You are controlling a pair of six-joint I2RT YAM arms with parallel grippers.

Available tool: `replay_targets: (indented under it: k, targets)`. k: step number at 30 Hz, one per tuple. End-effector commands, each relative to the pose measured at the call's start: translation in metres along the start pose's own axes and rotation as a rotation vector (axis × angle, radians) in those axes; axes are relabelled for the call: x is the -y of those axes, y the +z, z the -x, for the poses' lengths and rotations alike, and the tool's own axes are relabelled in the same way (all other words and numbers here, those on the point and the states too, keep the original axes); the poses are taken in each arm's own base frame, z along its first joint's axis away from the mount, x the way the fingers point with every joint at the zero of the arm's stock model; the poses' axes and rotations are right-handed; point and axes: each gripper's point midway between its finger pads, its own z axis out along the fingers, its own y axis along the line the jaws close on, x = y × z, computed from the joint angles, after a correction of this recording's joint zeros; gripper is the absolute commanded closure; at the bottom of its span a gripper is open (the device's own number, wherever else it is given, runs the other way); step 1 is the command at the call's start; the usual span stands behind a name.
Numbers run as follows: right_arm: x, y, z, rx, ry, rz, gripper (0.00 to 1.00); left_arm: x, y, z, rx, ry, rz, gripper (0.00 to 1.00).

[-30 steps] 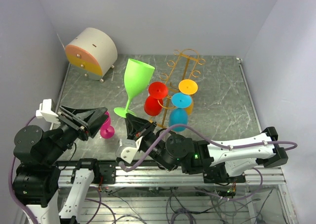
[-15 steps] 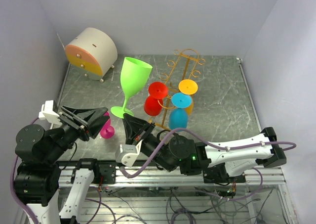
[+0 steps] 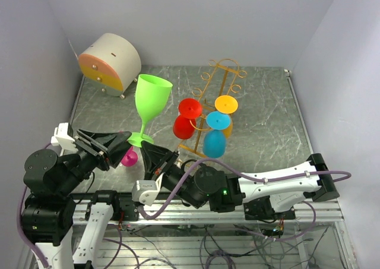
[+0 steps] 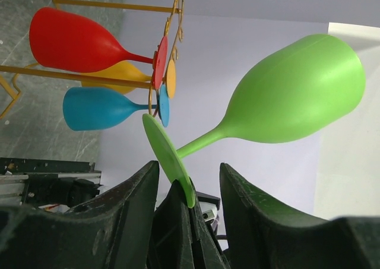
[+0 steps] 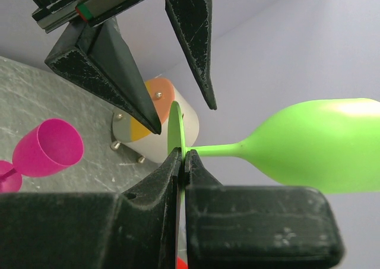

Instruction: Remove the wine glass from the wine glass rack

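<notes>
The green wine glass is off the golden wire rack and held tilted in the air. My right gripper is shut on the edge of its foot disc, as the right wrist view shows. My left gripper is open, its two jaws standing either side of that foot and of the right fingers, not touching the glass. The green bowl points up and away. Red, blue and orange glasses hang on the rack.
A pink glass stands on the table just under the two grippers, also in the right wrist view. A round white and orange drawer box stands at the back left. The side walls are close on both sides.
My right gripper has carried the green glass left and toward the near edge, away from the rack. Its foot now sits between my left gripper's open jaws.
</notes>
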Motion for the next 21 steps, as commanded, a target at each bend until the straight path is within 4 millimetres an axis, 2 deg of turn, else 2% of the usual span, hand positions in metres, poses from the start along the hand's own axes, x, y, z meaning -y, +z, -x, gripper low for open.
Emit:
replay_targets:
  k: [1,8,11,18,21]
  targets:
    - [-0.031,-0.034,0.070,0.173,0.066,0.075,1.00,-0.002,-0.004,-0.015,-0.080,-0.009,-0.010,0.47]
    - [-0.030,-0.048,0.080,0.186,0.089,0.086,1.00,-0.009,0.001,-0.011,-0.074,-0.016,-0.016,0.67]
    - [-0.030,-0.053,0.083,0.193,0.095,0.094,1.00,-0.007,0.002,-0.011,-0.079,-0.017,-0.044,0.73]
    - [-0.026,-0.062,0.079,0.152,0.137,0.079,0.99,-0.009,0.003,-0.009,-0.066,0.016,-0.055,0.91]
    - [-0.020,-0.069,0.075,0.112,0.181,0.071,0.79,-0.008,0.002,-0.007,-0.048,0.025,-0.075,0.93]
